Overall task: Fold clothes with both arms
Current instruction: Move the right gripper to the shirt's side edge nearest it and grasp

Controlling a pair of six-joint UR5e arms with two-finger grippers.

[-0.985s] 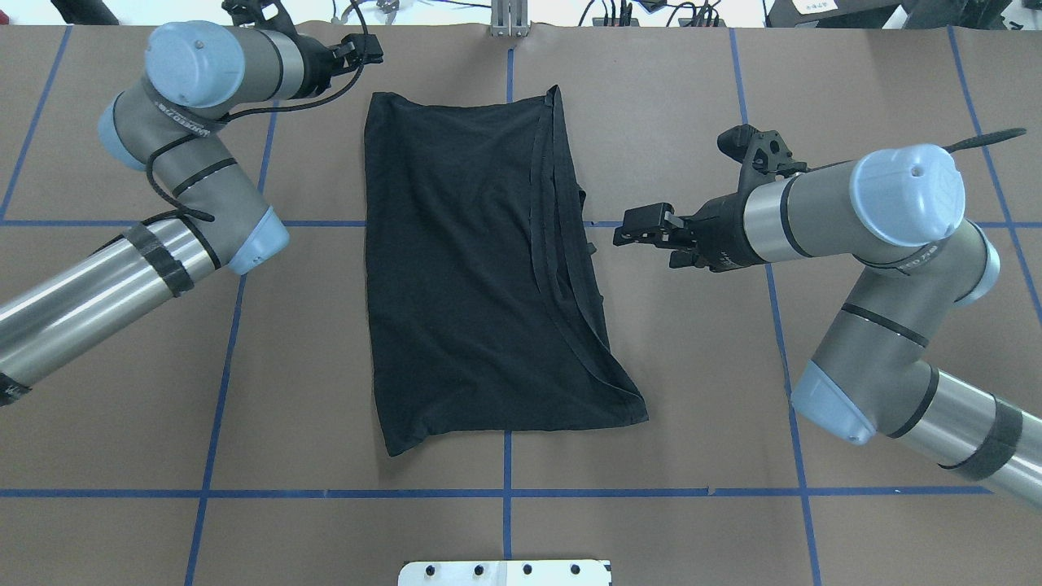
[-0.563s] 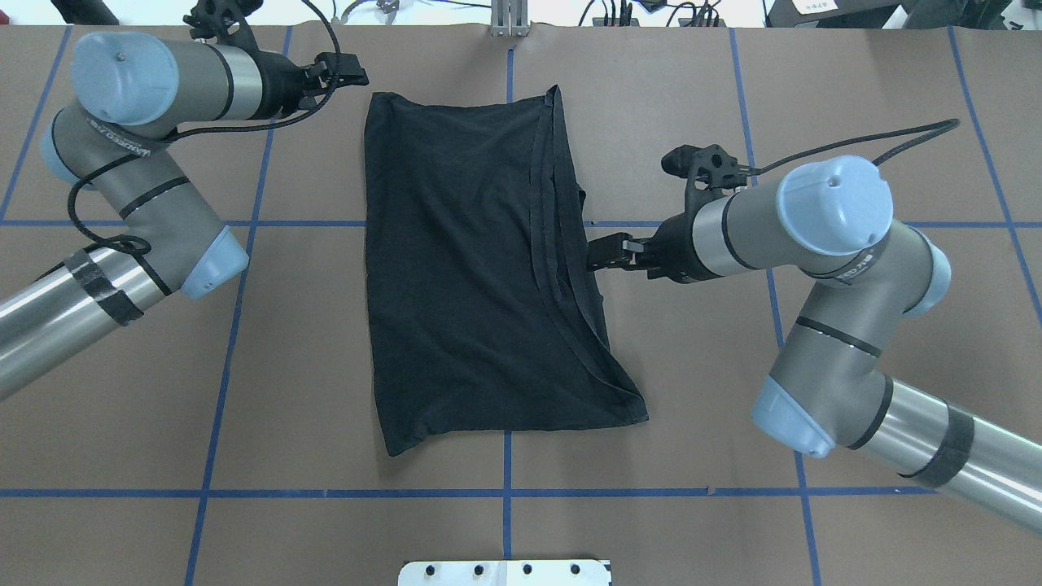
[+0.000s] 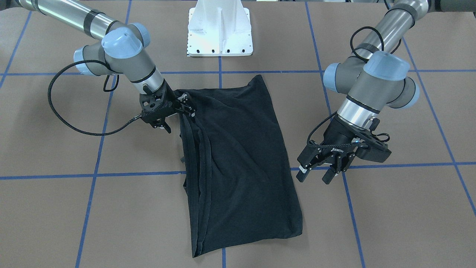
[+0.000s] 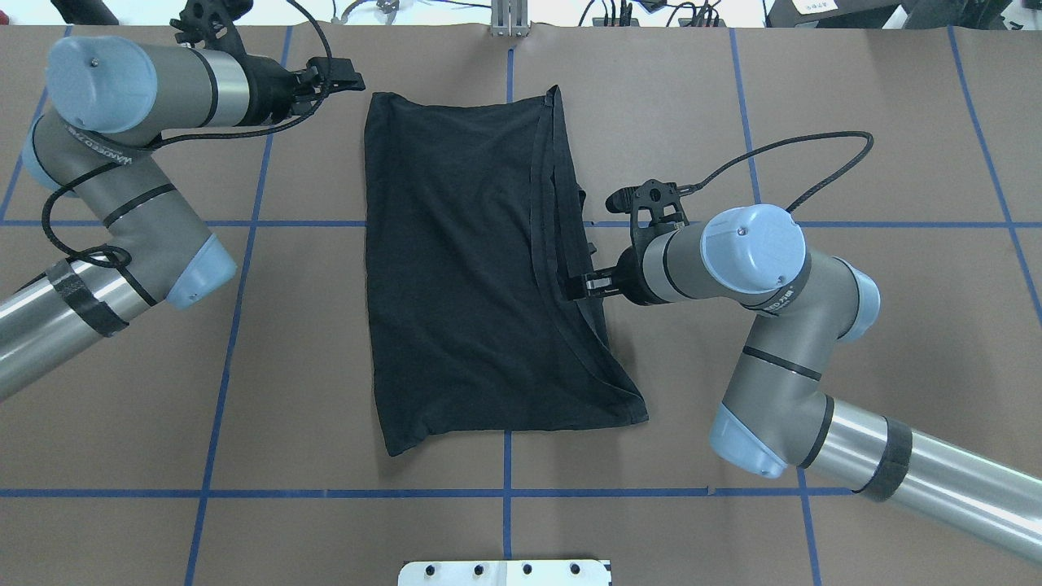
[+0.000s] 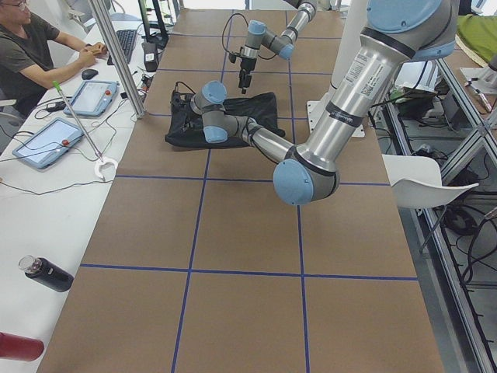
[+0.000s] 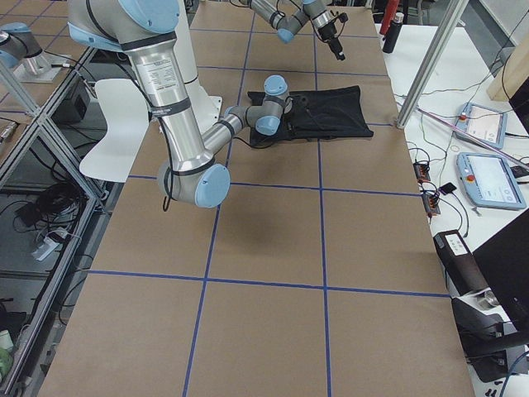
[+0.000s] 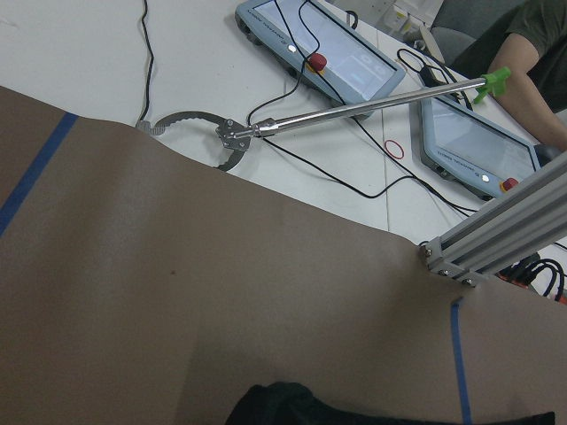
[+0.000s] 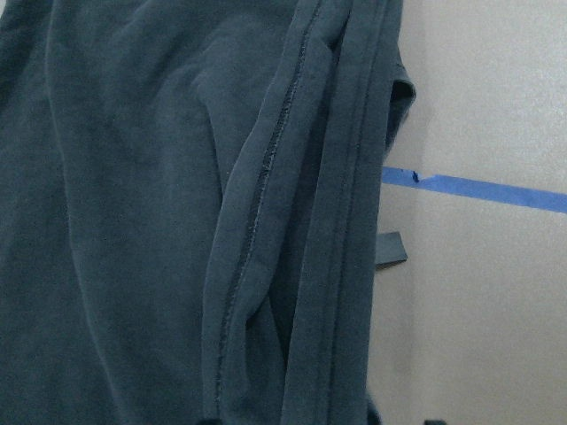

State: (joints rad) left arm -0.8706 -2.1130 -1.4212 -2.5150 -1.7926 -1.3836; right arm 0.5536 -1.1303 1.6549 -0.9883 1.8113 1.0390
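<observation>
Right gripper [image 4: 583, 286] has slid in over the last second and now hovers just above the T-shirt's [image 4: 464, 268] right-hand edge, over the stacked hems [image 8: 301, 221], probably so it can catch all the layers at once. It's black on black, but it's apart, not pinched. Left gripper [image 3: 315, 175] has drifted outward a bit and hangs spread wide off the shirt's left side, touching nothing, I'd guess waiting for its own grab. Shirt lies folded into a long strip mid-tabletop [image 4: 814, 81], nearer the far edge.
</observation>
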